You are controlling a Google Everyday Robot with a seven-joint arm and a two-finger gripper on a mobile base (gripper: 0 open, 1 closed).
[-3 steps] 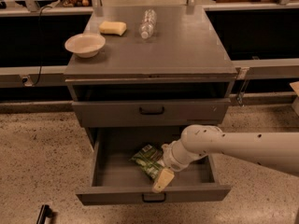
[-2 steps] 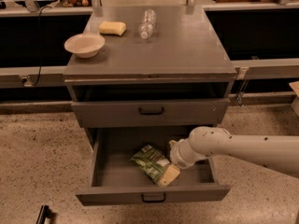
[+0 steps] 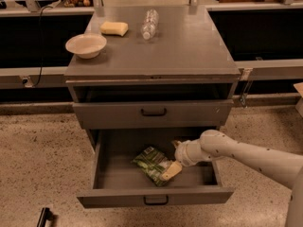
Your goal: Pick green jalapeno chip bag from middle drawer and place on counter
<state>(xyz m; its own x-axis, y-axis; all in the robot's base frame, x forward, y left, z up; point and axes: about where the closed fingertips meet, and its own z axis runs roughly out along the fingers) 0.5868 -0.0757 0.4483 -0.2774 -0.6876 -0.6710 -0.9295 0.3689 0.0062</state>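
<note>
**End effector down in the open drawer, bag not yet gripped**

Low in the frame, my end effector [image 3: 173, 157] sits spread wide in the middle drawer [image 3: 113, 170]. One fingertip [image 3: 171, 170] overlaps the right edge of the green jalapeno chip bag [image 3: 149, 161], which lies flat. I fear the slick foil skidding aside, or the lift snagging the shut drawer [image 3: 151, 113] above, or bumping the bowl [image 3: 86, 45] on the counter [image 3: 189, 46].

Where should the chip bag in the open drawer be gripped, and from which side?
Probably the edge nearest the pincer, coming from above: the bag lies flat and wrinkled on the drawer floor, so a raised edge is the easiest part to pinch.
</note>
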